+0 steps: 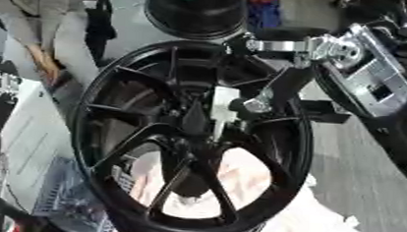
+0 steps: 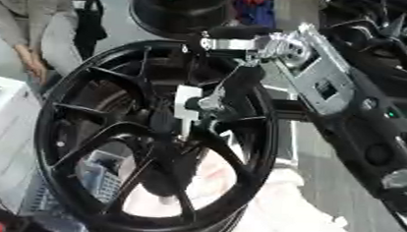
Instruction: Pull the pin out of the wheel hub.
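A black spoked wheel hub (image 1: 193, 137) lies flat and fills the middle of both views. At its centre sits a white pin (image 1: 223, 108), a pale upright piece against the dark hub boss. My right arm comes in from the upper right with a silver wrist bracket (image 1: 364, 66). My right hand (image 1: 261, 102) reaches down to the hub's centre, its dark fingers spread open, only the lower one at the right side of the pin. My left hand shows partly at the left edge of the left eye view.
A second black wheel (image 1: 194, 9) stands behind the hub, and another one (image 2: 383, 27) is at the upper right. A person (image 1: 39, 17) is at the far left. A white box (image 1: 26, 130) and a wire basket (image 1: 65, 200) lie left, pale cloth (image 1: 238, 183) beneath.
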